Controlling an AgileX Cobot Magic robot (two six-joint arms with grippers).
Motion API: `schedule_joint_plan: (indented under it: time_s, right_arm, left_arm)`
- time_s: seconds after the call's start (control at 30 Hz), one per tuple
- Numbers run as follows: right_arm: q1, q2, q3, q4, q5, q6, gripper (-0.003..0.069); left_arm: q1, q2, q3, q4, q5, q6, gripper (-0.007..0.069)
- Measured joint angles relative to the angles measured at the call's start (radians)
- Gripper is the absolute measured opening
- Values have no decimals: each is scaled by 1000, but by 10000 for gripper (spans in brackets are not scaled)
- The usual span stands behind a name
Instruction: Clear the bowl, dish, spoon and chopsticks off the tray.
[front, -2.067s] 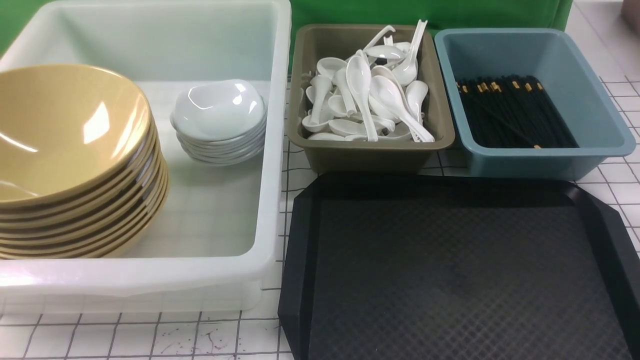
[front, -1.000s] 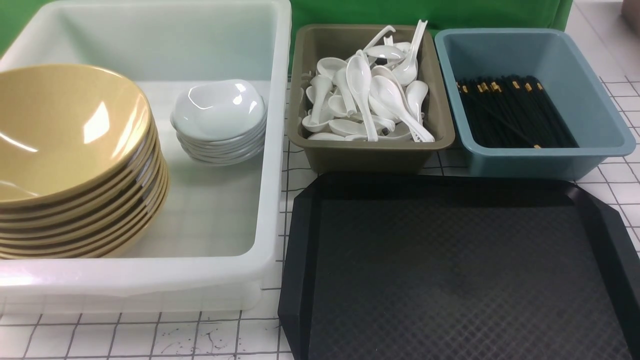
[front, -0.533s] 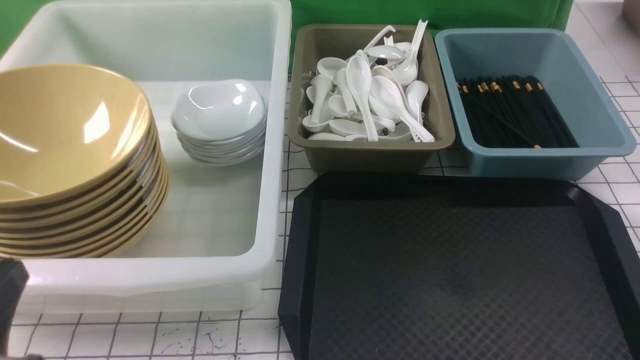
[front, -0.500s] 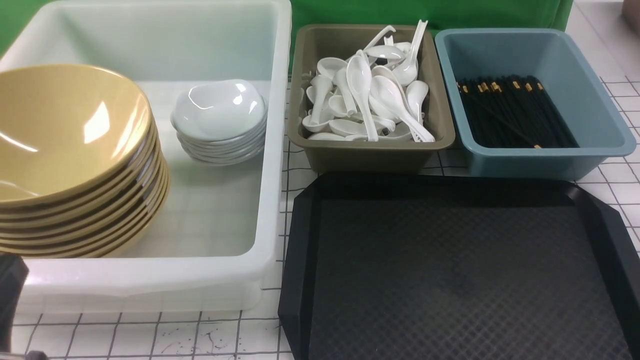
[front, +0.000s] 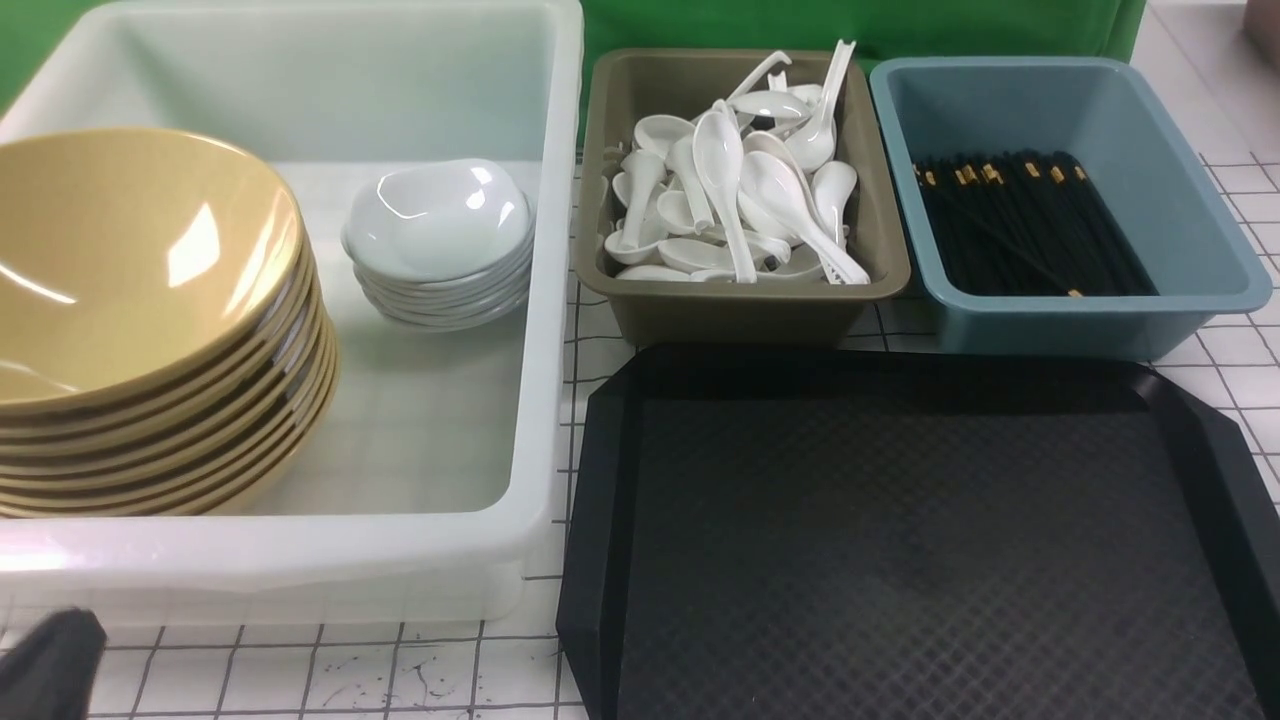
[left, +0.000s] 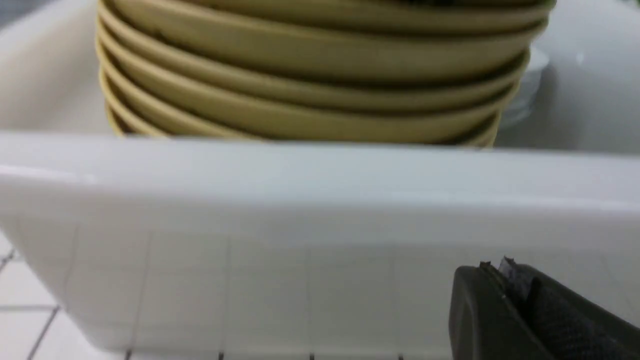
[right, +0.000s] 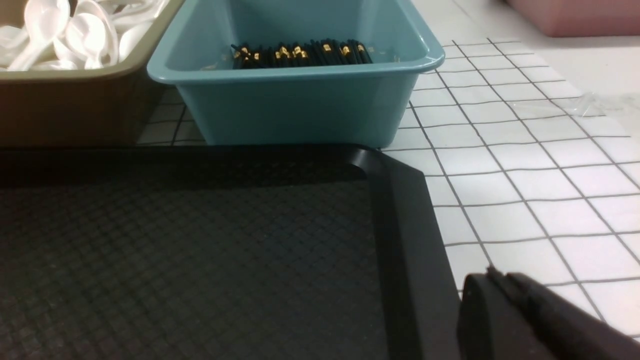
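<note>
The tray (front: 900, 540) lies bare, so clearing looks finished; the left hand (front: 50, 665), lower left, is pressed together, the right hand nearly shut.

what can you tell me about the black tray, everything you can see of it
The black tray is a large rectangular plastic one with cut corners, a raised sloping rim and a diamond-textured floor. It lies flat on the white gridded table, right of the white tub and just in front of the olive bin and blue bin. Nothing sits on its visible surface. Its near edge runs out of frame. No gripper touches it in these views.
</note>
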Motion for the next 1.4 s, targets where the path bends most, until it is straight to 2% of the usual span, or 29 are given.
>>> schedule_joint_plan:
  time_s: [1.4]
  right_arm:
    - [0,0,0,1,0,0,95]
  left_arm:
    - [0,0,0,-12,9,-7,-13]
